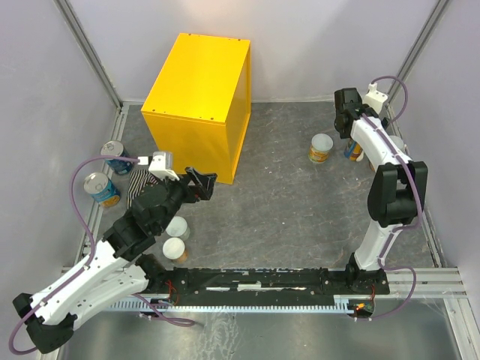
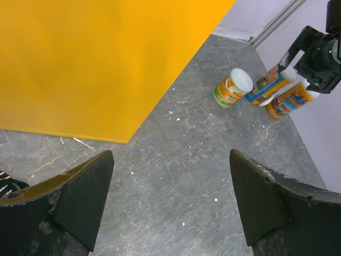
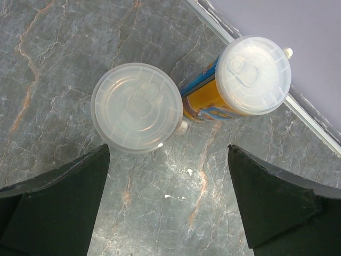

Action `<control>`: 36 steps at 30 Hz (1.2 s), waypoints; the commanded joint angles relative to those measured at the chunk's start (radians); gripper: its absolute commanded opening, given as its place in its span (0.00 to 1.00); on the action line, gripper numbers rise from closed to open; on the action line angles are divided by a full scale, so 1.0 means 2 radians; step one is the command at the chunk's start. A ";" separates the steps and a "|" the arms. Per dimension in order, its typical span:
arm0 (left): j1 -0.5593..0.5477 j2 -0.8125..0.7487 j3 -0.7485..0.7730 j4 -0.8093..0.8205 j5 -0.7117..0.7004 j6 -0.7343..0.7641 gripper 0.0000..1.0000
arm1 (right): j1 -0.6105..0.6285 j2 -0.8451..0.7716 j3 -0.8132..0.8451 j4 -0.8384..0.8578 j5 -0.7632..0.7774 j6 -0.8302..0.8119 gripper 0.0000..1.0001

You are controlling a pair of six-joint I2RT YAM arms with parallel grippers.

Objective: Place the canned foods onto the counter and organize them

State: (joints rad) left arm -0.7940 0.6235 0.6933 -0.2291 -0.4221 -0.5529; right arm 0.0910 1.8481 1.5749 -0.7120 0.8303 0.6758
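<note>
The yellow counter point(image 1: 199, 90) stands at the back left and fills the upper left of the left wrist view point(image 2: 96, 58). A short orange tub point(image 1: 321, 148) stands at the back right. Two tall tubes point(image 2: 269, 84) point(image 2: 290, 100) stand beside it. Two blue-labelled tins point(image 1: 116, 156) point(image 1: 101, 187) stand at the left edge. Two white-lidded tubs point(image 1: 178, 227) point(image 1: 174, 248) stand by the left arm. My left gripper point(image 1: 204, 184) point(image 2: 170, 154) is open and empty over bare floor. My right gripper point(image 1: 346, 124) point(image 3: 168, 149) is open above two lids point(image 3: 137, 106) point(image 3: 253, 68), touching neither.
A striped black-and-white cloth point(image 1: 139, 187) lies between the tins and the left arm. Grey walls and metal rails point(image 1: 94, 52) close the floor on three sides. The tall tubes stand close to the right wall rail point(image 3: 314, 122).
</note>
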 commanded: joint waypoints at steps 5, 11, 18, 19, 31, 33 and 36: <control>-0.002 -0.003 -0.008 0.028 -0.018 0.003 0.95 | -0.012 0.024 0.042 0.006 0.009 -0.009 1.00; -0.002 -0.002 -0.008 0.026 -0.022 0.006 0.96 | -0.017 0.043 0.054 0.010 0.007 -0.017 1.00; -0.003 -0.001 0.006 0.003 -0.026 0.012 0.96 | -0.024 0.063 0.063 0.013 0.002 -0.017 1.00; -0.002 -0.001 0.008 0.000 -0.026 0.013 0.96 | -0.025 0.067 0.065 0.013 0.001 -0.018 1.00; -0.002 -0.010 0.008 -0.020 -0.034 0.015 0.96 | -0.027 0.075 0.046 0.071 -0.038 -0.073 0.83; -0.002 -0.015 0.004 -0.020 -0.037 0.012 0.96 | -0.026 0.065 0.030 0.093 -0.051 -0.090 0.71; -0.002 -0.025 -0.002 -0.022 -0.042 0.009 0.96 | -0.026 0.050 0.007 0.121 -0.069 -0.113 0.53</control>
State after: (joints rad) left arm -0.7940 0.6048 0.6758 -0.2882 -0.4706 -0.5522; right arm 0.0437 2.0022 1.6409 -0.5800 0.7528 0.5346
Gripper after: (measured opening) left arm 0.954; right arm 0.659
